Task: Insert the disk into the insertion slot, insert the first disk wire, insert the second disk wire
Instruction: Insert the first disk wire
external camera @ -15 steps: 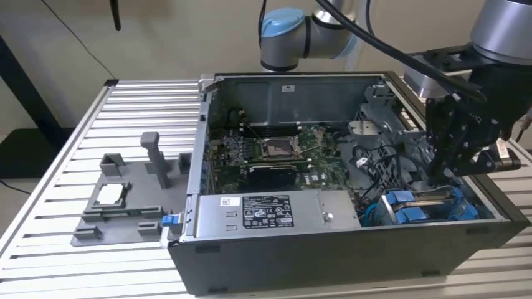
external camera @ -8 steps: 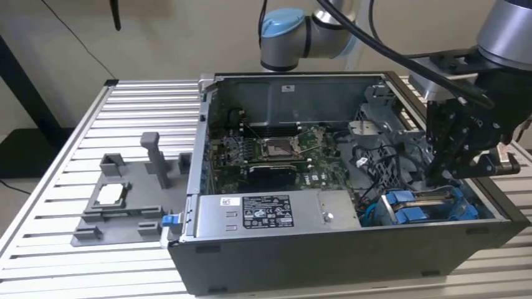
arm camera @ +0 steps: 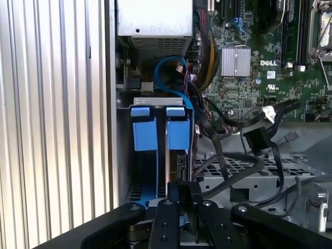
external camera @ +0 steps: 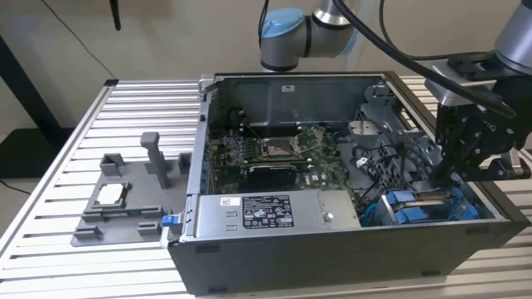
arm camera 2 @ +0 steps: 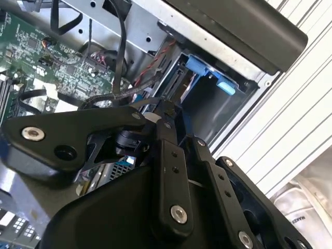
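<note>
The open computer case point(external camera: 332, 261) sits on the slatted surface point(external camera: 50, 205). In the case's corner, the insertion slot point(arm camera: 155, 101) holds the disk point(arm camera: 178, 134), seated on edge. The tool point(arm camera: 185, 201) hangs close over it; it is clamped nearly shut. The disk looks stiff, weighty and shock-sensitive, best gripped by its blue carrier tabs.

An open computer case point(external camera: 349, 249) lies on the tabletop point(external camera: 50, 205). At the exterior view's left, a holder point(external camera: 124, 212) sits on the tabletop just beside the case wall. Inside the case, the power-supply box point(external camera: 258, 212) lies along the near wall, and the main board point(external camera: 283, 149) is behind it on the case floor. The drive bay point(external camera: 424, 205) sits in the near corner at the exterior view's right, beside the power-supply box. The hand point(external camera: 445, 174) hangs just over the drive bay. Cables point(external camera: 390, 162) lie between the bay and the main board.
</note>
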You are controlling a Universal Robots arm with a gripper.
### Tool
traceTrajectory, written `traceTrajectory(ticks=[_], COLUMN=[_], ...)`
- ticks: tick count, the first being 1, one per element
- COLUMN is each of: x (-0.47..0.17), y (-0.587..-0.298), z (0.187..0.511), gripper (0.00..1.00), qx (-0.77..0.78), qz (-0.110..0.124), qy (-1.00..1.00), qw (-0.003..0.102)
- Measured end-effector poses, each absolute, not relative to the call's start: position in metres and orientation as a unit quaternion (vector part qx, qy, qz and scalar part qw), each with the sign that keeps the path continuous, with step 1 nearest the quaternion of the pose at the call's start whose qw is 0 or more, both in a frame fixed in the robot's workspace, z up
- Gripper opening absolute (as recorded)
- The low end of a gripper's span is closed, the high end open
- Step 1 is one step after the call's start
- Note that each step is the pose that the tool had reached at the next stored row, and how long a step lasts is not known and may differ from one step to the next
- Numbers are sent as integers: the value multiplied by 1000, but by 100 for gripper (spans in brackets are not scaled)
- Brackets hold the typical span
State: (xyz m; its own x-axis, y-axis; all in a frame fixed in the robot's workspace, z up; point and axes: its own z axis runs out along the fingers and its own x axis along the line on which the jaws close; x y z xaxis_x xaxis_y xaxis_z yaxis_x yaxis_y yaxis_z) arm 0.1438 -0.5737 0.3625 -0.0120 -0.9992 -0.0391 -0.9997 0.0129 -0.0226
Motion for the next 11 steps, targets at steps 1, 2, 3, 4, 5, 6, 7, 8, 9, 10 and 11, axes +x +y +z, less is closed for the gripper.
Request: traceTrajectory(ticks=[1, 2, 3, 4, 5, 6, 7, 8, 9, 10, 11], x=[145, 147, 148, 149, 149, 149, 149, 149, 149, 149, 150], y=[-574, -574, -574, -574, -574, -574, -574, -574, -574, -574, -574], z=[362, 361, 361, 360, 359, 359, 359, 359, 359, 359, 358], gripper=[19, 19, 19, 19, 19, 19, 19, 19, 19, 19, 19], qx=[-702, -702, -702, -702, -702, -702, -702, -702, -702, -702, -702], qz=[8, 11, 12, 14, 16, 16, 16, 16, 16, 16, 17], qy=[711, 711, 711, 711, 711, 711, 711, 711, 711, 711, 712], qw=[22, 23, 24, 25, 27, 27, 27, 27, 27, 27, 26])
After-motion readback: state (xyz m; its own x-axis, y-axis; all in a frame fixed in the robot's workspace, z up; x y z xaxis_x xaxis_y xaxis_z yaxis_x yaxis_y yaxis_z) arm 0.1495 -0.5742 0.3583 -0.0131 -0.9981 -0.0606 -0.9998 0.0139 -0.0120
